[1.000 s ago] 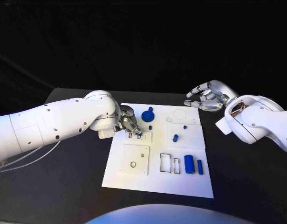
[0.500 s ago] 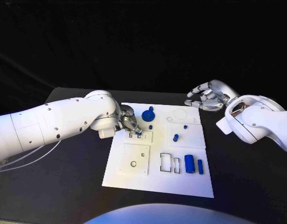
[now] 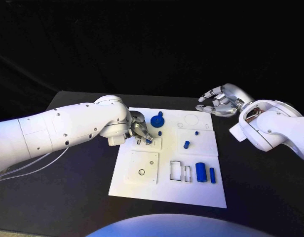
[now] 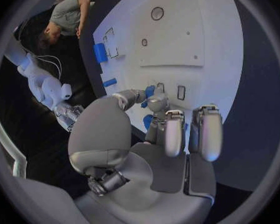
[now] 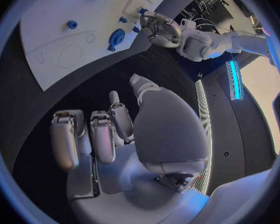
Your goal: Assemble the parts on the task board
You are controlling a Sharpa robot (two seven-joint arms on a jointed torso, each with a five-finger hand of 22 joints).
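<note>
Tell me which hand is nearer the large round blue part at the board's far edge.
Left. The left hand works on the task board just beside the round blue part; the right hand hovers off the board's far right corner, farther away.

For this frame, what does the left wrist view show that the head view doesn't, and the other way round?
Left wrist view alone: the left hand's palm side, its fingertips pinching a small blue part over the slotted block near the task board's edge.

Head view alone: the round blue part beside the left hand.

Both: the white board, both hands, the two blue bars and the outlined empty recesses.
</note>
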